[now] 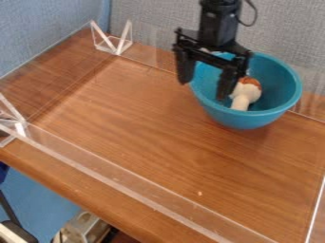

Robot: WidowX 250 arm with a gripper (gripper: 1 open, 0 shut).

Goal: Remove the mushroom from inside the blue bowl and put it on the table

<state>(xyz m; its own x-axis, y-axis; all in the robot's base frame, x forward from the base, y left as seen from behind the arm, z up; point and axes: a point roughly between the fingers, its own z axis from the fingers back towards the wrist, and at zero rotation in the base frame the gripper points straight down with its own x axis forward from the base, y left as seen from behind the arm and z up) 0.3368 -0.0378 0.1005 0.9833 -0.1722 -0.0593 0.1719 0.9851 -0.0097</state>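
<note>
The teal-blue bowl (258, 107) stands at the right side of the reddish-brown wooden table (140, 133). Inside it lies the mushroom (246, 92), its cream stem pointing down and its brown-orange cap toward the far rim. My black gripper (207, 74) hangs open, pointing down, over the bowl's left rim. Its left finger is outside the bowl and its right finger is just left of the mushroom. Nothing is held between the fingers.
Low clear acrylic walls (114, 42) run along the table's edges, with triangular brackets at the far left corner and at the left edge (13, 119). A grey backdrop stands behind the table.
</note>
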